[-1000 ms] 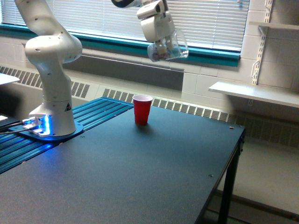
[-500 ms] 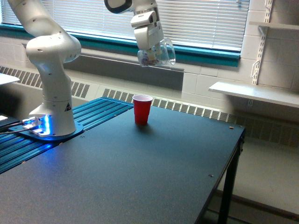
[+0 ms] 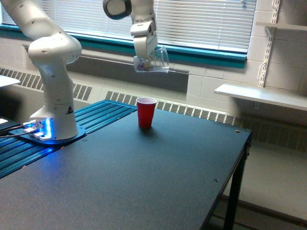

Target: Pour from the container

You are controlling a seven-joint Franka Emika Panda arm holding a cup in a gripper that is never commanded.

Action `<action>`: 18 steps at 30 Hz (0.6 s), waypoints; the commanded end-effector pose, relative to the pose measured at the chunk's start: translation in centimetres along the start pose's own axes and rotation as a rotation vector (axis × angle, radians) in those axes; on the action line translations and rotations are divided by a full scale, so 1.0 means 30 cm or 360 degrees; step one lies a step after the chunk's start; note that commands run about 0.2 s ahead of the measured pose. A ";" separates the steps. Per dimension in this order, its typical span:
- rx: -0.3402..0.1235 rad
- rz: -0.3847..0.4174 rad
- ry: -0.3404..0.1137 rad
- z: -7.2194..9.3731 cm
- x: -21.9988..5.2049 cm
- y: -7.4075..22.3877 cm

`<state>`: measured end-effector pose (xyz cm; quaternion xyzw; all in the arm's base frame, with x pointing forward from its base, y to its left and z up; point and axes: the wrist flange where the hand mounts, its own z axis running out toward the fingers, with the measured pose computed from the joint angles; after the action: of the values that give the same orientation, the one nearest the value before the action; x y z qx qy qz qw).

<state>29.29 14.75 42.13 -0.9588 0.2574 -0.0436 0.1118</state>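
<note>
My gripper (image 3: 146, 56) is shut on the container (image 3: 152, 61), a small clear plastic cup with mixed-colour bits inside. The cup hangs in the air, tipped onto its side with its mouth toward the exterior view's right. It is well above the red cup (image 3: 146, 112), a little to the exterior view's right of straight over it. The red cup stands upright on the dark table (image 3: 144, 177), toward its far edge.
The arm's white base (image 3: 53, 115) stands on a blue ribbed plate (image 3: 96, 117) at the exterior view's left. A window with blinds and a teal sill runs behind. White shelves (image 3: 259, 96) hang on the wall at the right. The table's right edge drops off near a black leg.
The gripper has carried the clear cup toward the exterior view's left, closer to above the red cup. The red cup has not moved.
</note>
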 end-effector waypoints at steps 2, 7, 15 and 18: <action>-0.0045 -0.0186 -0.0099 0.063 -0.162 -0.033; -0.0060 -0.0239 -0.0153 0.092 -0.240 -0.041; -0.0084 -0.0278 -0.0246 0.135 -0.337 -0.042; -0.0098 -0.0309 -0.0277 0.155 -0.375 -0.043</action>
<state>22.42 21.32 38.48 -0.9782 0.1770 0.0240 0.1058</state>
